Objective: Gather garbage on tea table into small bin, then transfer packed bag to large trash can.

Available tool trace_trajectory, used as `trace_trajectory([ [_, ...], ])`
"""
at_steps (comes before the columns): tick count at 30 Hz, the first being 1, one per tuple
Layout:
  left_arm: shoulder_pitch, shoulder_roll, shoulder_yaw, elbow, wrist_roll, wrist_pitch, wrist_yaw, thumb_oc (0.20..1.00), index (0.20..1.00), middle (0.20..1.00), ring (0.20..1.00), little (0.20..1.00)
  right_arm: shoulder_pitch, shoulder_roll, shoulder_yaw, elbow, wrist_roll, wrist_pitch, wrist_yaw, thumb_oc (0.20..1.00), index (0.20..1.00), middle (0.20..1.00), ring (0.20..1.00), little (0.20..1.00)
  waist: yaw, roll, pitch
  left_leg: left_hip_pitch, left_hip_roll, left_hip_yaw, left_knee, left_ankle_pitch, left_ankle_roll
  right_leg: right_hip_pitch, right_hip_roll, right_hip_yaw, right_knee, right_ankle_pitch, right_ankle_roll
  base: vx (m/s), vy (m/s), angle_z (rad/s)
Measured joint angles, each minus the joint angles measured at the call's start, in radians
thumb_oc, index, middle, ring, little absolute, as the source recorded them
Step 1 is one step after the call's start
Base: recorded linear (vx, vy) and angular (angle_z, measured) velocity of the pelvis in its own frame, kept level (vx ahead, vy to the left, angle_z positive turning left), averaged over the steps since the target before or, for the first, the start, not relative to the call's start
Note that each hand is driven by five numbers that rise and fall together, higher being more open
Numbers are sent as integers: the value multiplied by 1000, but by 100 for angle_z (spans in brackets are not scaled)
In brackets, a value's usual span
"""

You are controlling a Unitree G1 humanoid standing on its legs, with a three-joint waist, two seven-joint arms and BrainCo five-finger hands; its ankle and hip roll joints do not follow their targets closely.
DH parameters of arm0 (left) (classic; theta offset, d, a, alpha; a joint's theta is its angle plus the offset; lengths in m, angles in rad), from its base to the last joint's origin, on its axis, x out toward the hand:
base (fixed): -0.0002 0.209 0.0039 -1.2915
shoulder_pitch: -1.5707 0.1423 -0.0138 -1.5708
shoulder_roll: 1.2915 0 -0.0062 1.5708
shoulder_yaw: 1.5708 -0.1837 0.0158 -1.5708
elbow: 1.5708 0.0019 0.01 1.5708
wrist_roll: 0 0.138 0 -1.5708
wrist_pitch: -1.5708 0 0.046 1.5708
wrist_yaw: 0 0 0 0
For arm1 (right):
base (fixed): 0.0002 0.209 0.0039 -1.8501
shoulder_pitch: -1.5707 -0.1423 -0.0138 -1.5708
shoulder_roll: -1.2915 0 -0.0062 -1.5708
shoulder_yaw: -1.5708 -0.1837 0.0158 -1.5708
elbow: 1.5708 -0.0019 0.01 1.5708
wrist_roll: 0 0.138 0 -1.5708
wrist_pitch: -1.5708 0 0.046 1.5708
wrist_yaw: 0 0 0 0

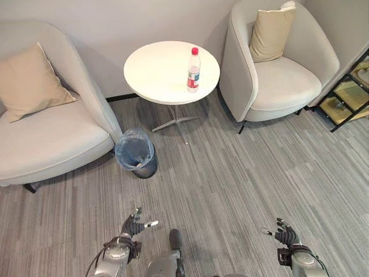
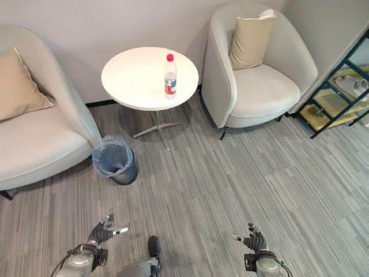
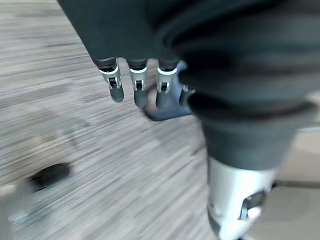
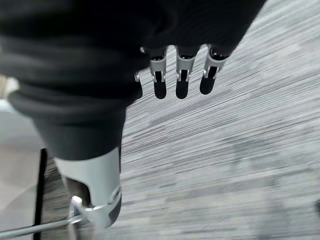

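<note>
1. Since it looks like thin clear plastic with a round body, the water bottle (image 1: 194,70) is probably light and a bit slippery, and it may tip over if it gets bumped.
2. The bottle stands upright near the edge of the round white tea table (image 1: 155,69), and it has a red cap and a red and white label.
3. The best place to grab it is likely around the middle, at the label, where it is widest.
4. The small bin (image 1: 138,153) sits on the floor just beside the table's foot, and its thin blue bag looks soft and crinkly.
5. The left hand (image 1: 133,227) hangs low over the grey striped carpet (image 1: 230,173), fingers loose and spread, holding nothing.
6. The right hand (image 1: 283,234) is low too, fingers relaxed and empty, well apart from the bottle.
7. Two soft grey armchairs, one (image 1: 52,133) on each side (image 1: 282,75), stand by the table.
</note>
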Motion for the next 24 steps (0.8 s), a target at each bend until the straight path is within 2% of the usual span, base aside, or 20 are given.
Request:
trace_trajectory([
  [1, -15, 9, 0, 1, 0, 0, 0, 1000, 1000, 1000, 1000, 1000, -15, 0, 0, -9, 0, 0, 0, 1000, 1000, 1000, 1000, 1000, 0, -1, 0, 10, -15, 0, -2, -15, 6, -25, -27, 7, 48, 1, 20, 271, 187, -11],
  [2, -25, 16, 2, 11, 0, 0, 1, 1000, 1000, 1000, 1000, 1000, -31, 1, -1, -13, 0, 0, 2, 1000, 1000, 1000, 1000, 1000, 2, 2, 3, 36, -25, 9, -12, -39, 7, -84, -50, 21, 158, 24, 40, 208, 84, -33],
  [3, -12, 16, 12, 17, 0, 0, 3, 1000, 1000, 1000, 1000, 1000, -51, 2, 0, -21, -1, -4, 8, 1000, 1000, 1000, 1000, 1000, 7, 16, 6, 81, -33, 31, -36, -44, 6, -164, -70, 9, 301, -10, 46, 314, 58, -42],
  [4, -1, 17, 15, 17, 0, 0, 5, 1000, 1000, 1000, 1000, 1000, -59, 1, 1, -25, -1, -4, 10, 1000, 1000, 1000, 1000, 1000, 6, 32, 11, 107, -31, 34, -50, -49, -2, -198, -68, 4, 314, -35, 47, 341, 34, -37],
  [5, 12, 17, 27, 13, 0, -1, 5, 1000, 1000, 1000, 1000, 1000, -62, 0, 7, -26, -2, -2, 11, 1000, 1000, 1000, 1000, 1000, 5, 44, 8, 124, -30, 40, -60, -59, -14, -242, -68, -18, 294, -45, 42, 424, 25, -50],
  [6, 32, 13, 41, 22, -1, 0, 13, 1000, 1000, 1000, 1000, 1000, -93, -12, 34, -40, -9, 0, 12, 1000, 1000, 1000, 1000, 1000, 10, 74, 20, 139, -15, 55, -72, -91, -43, -382, -66, -121, 167, -26, 19, 452, -18, -38],
  [7, 43, 12, 39, 22, -1, 0, 11, 1000, 1000, 1000, 1000, 1000, -93, -17, 36, -50, -12, 0, 12, 1000, 1000, 1000, 1000, 1000, -1, 77, 20, 140, -19, 57, -75, -99, -47, -432, -64, -129, 102, 16, 15, 486, -47, -29],
  [9, 44, -3, 41, 32, -1, 0, 10, 1000, 1000, 1000, 1000, 1000, -88, -25, 35, -55, -19, 1, 10, 1000, 1000, 1000, 1000, 1000, -13, 62, 49, 168, -41, 52, -52, -146, -46, -527, -61, -123, -59, 144, 30, 488, -100, 20],
  [11, 41, -18, 47, 57, 0, 1, 10, 1000, 1000, 1000, 1000, 1000, -65, -23, 34, -54, -19, 4, 9, 1000, 1000, 1000, 1000, 1000, -29, 45, 67, 205, -62, 19, -4, -209, -45, -539, -62, -120, -193, 204, 14, 555, -181, 52],
  [12, 44, -26, 51, 55, 0, 1, 10, 1000, 1000, 1000, 1000, 1000, -49, -23, 32, -51, -19, 6, 9, 1000, 1000, 1000, 1000, 1000, -36, 44, 68, 219, -66, -12, 18, -241, -59, -540, -60, -111, -202, 214, 13, 495, -207, 142],
  [13, 54, -40, 36, 20, 0, -2, 11, 1000, 1000, 1000, 1000, 1000, 22, -27, 26, -38, -19, 17, 9, 1000, 1000, 1000, 1000, 1000, -52, 47, 48, 273, -52, -96, 29, -289, -80, -503, -55, -68, -123, 241, -15, 466, -348, 133],
  [14, 66, -45, 30, 14, 0, -2, 11, 1000, 1000, 1000, 1000, 1000, 27, -34, 28, -30, -19, 18, 9, 1000, 1000, 1000, 1000, 1000, -44, 75, 51, 321, -13, -112, 23, -292, -122, -466, -15, -66, -124, 302, -44, 574, -462, 125],
  [15, 75, -57, 31, 17, 0, -2, 11, 1000, 1000, 1000, 1000, 1000, -1, -30, 28, -13, -19, 13, 9, 1000, 1000, 1000, 1000, 1000, -44, 92, 57, 330, 19, -122, 36, -286, -151, -444, 0, -75, -104, 334, -74, 577, -559, 75],
  [16, 55, -62, 26, 44, 0, 0, 11, 1000, 1000, 1000, 1000, 1000, -21, -22, 20, 23, -18, 19, 9, 1000, 1000, 1000, 1000, 1000, -59, 77, 59, 313, 25, -148, 106, -259, -201, -426, -6, -81, -58, 358, -114, 280, -298, 120],
  [17, 37, -84, 6, 46, -1, -1, 8, 1000, 1000, 1000, 1000, 1000, -2, -34, -11, -1, -16, 12, 10, 1000, 1000, 1000, 1000, 1000, -61, 87, 48, 229, 49, -162, 287, -247, -219, -406, -8, -132, -35, 310, -141, 306, -301, 124],
  [18, 31, -86, 7, 30, -1, -4, 8, 1000, 1000, 1000, 1000, 1000, -2, -43, -16, -8, -16, 4, 8, 1000, 1000, 1000, 1000, 1000, -55, 84, 54, 169, 75, -163, 423, -214, -249, -379, 10, -143, -39, 282, -167, 233, -211, 74],
  [19, 36, -85, 10, 34, -3, -3, 10, 1000, 1000, 1000, 1000, 1000, -22, -50, -24, -11, -16, -4, 8, 1000, 1000, 1000, 1000, 1000, -34, 84, 53, 111, 111, -165, 551, -187, -260, -351, 29, -146, -53, 295, -185, 238, -210, 3],
  [20, 47, -81, 12, 39, -5, 3, 9, 1000, 1000, 1000, 1000, 1000, -42, -57, -26, -17, -14, -12, 3, 1000, 1000, 1000, 1000, 1000, -25, 81, 53, 105, 136, -155, 534, -202, -271, -317, 59, -146, -59, 261, -220, 319, -166, 15],
  [21, 15, -66, 9, 35, -7, 2, 8, 1000, 1000, 1000, 1000, 1000, -51, -60, -40, -16, 3, -20, -4, 1000, 1000, 1000, 1000, 1000, -21, 58, 68, 38, 160, -109, 528, -223, -239, -253, 79, -170, -100, 240, -237, 217, -72, 15],
  [24, -23, -50, 0, 27, -8, -1, 8, 1000, 1000, 1000, 1000, 1000, -72, -67, -39, -11, 4, -22, -4, 1000, 1000, 1000, 1000, 1000, -36, 28, 87, -21, 120, -107, 282, -218, -240, -185, 93, -183, -150, 223, -229, 291, 13, 28],
])
